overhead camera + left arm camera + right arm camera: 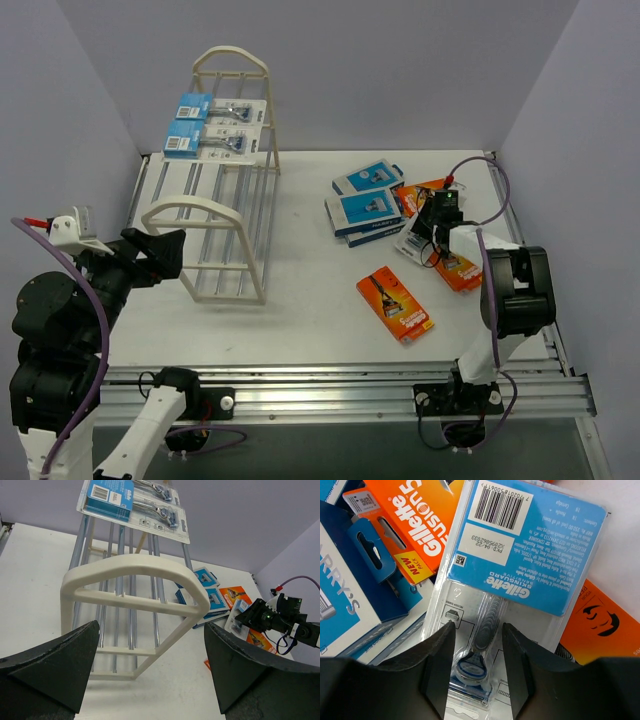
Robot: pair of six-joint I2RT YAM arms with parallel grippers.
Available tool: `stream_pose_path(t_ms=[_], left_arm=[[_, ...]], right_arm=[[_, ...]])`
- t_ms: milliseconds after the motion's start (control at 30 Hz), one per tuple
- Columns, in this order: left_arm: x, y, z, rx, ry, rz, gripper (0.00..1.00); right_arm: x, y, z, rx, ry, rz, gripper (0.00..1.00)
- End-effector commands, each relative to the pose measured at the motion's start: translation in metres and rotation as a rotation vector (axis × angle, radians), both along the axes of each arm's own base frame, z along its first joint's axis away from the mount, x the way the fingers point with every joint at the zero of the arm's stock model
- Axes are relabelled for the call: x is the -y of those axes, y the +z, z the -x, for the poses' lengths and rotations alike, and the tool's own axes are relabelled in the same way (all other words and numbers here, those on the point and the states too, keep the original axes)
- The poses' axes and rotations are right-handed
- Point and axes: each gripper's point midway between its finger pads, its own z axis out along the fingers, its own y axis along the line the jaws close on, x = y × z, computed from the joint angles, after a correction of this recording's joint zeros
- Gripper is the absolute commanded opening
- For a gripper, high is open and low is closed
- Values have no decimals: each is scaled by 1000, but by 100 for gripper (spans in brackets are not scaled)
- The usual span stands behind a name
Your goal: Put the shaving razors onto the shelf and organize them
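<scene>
The cream-white shelf (215, 215) stands at the left, and two white blister razor packs (215, 128) with blue headers lie on its far end (135, 502). My left gripper (170, 250) hangs open and empty at the shelf's near arched end (135, 570). My right gripper (432, 225) is down on the pile at the right. Its jaws (478, 627) are closing on the razor bubble of a blister pack (520, 540) that lies face up on other packs.
Blue-and-white boxes (365, 205) lie stacked left of the right gripper. One orange box (395, 304) lies alone nearer the front, and another (460, 272) sits partly under the right arm. In the right wrist view an orange box (420, 515) and a blue-and-white box (340, 590) border the pack between the jaws.
</scene>
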Motion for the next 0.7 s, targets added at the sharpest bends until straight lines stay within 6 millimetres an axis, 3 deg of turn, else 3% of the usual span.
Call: stream_pose_path(t_ms=[0, 267, 333, 433, 533, 567, 633, 667], left_arm=[[3, 6, -1, 25, -20, -15, 94], [1, 18, 7, 56, -15, -8, 94], [1, 22, 9, 65, -16, 0, 94], [0, 29, 13, 85, -15, 10, 94], [0, 37, 17, 105, -15, 26, 94], [1, 41, 17, 115, -18, 40, 94], [1, 47, 19, 132, -20, 52, 94], [6, 49, 19, 132, -44, 63, 94]], right_arm=[[-1, -12, 0, -31, -1, -12, 37], [-8, -17, 13, -58, 40, -25, 0], [-9, -12, 16, -55, 45, -28, 0], [-12, 4, 21, -34, 54, -35, 0], [-16, 33, 26, 6, 72, -42, 0], [-17, 54, 27, 53, 76, -47, 0], [-20, 73, 31, 82, 86, -52, 0], [-21, 96, 31, 134, 99, -55, 0]])
